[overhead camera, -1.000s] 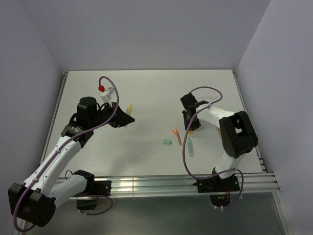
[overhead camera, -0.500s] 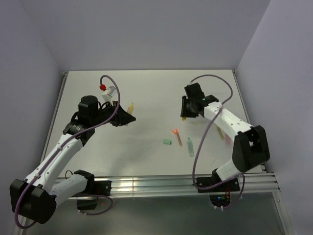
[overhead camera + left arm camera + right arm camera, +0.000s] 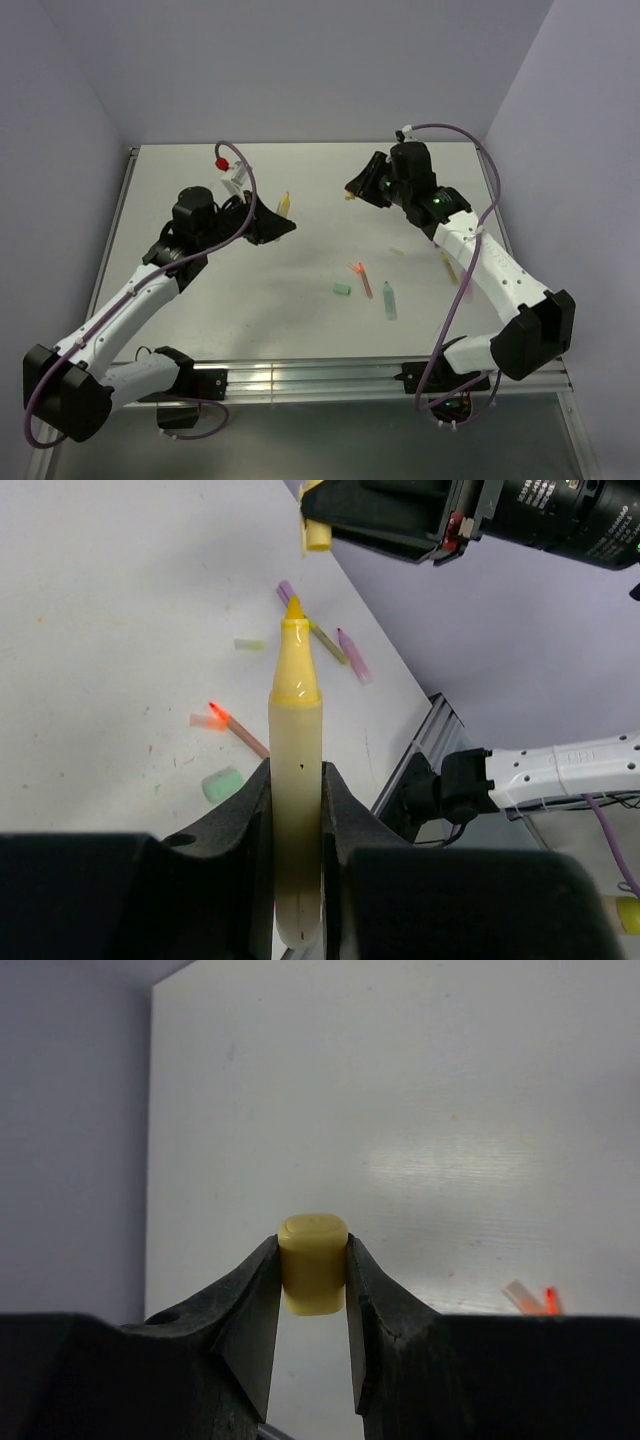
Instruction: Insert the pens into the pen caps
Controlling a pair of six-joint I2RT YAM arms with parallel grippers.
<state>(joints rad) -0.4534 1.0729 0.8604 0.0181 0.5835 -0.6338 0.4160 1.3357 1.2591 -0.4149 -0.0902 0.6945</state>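
Observation:
My left gripper (image 3: 296, 770) is shut on a yellow pen (image 3: 296, 720), whose orange-yellow tip points up and away. In the top view this gripper (image 3: 272, 228) hangs above the table's left half, with the pen (image 3: 283, 205) pointing towards the back of the table. My right gripper (image 3: 313, 1272) is shut on a stubby yellow pen cap (image 3: 313, 1263), raised above the back of the table (image 3: 355, 188). The cap (image 3: 317, 532) hangs a short way beyond the pen's tip, apart from it. An orange-red pen (image 3: 361, 279), a mint cap (image 3: 342, 289) and a mint-teal pen (image 3: 388, 300) lie mid-table.
A pale cream cap (image 3: 398, 250) and a yellow-orange pen (image 3: 450, 268) lie on the table under the right arm, with a purple piece (image 3: 352, 652) beside them. Metal rails (image 3: 300, 378) run along the near edge. Grey walls close the back and sides.
The right arm has risen from the table with the yellow cap and swung back and left. The left arm has carried the yellow pen right and up towards it.

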